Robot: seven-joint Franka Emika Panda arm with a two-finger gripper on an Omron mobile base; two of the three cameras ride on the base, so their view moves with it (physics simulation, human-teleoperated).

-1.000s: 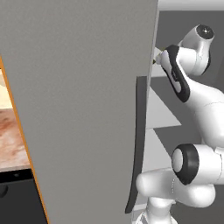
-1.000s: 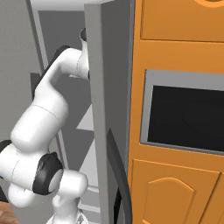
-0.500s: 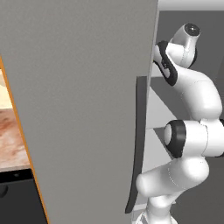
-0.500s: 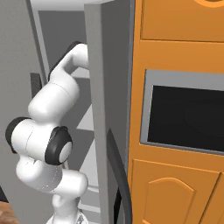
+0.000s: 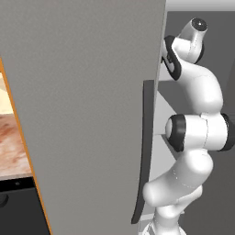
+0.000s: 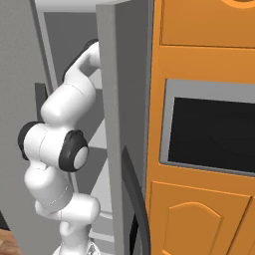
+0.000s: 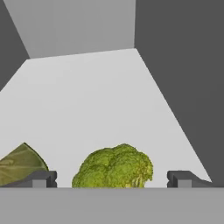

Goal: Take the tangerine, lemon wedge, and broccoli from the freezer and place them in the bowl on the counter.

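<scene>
- Hand view gives me the inside of the freezer (image 7: 87,26): pale grey shelf (image 7: 100,100), grey back wall, darker side walls.
- Broccoli (image 7: 113,168) sits on that shelf, low centre of hand view, lumpy bright yellow-green florets, its base hidden by the grey gripper body. It lies between the two dark fingertips (image 7: 41,178) of the pincer (image 7: 111,179).
- Pincer is spread wide, tips well apart either side of the broccoli; can't tell if either tip touches it.
- Lemon wedge (image 7: 19,164) at far left of hand view, on the same shelf, olive-green w/ paler streaks, pointed top; partly behind the left-hand tip.
- Left base view shows none of that. I get the flat grey freezer door (image 5: 87,105) across most of the frame, its dark vertical handle (image 5: 143,151) along the edge, and the white arm (image 5: 197,133) bending up and reaching in behind the door at upper right.
- Same view, far left: a strip of the reddish-brown marbled surface (image 5: 13,147), orange edge beside it, black appliance front (image 5: 18,206) below.
- Right base view: door edge-on (image 6: 119,124), arm (image 6: 60,149) going into the opening to its left, pale shelves behind.
- Right of the door: orange wooden cabinets (image 6: 199,219) w/ a built-in grey-framed dark panel (image 6: 209,129).
- No writing, brand or label readable in any view.
</scene>
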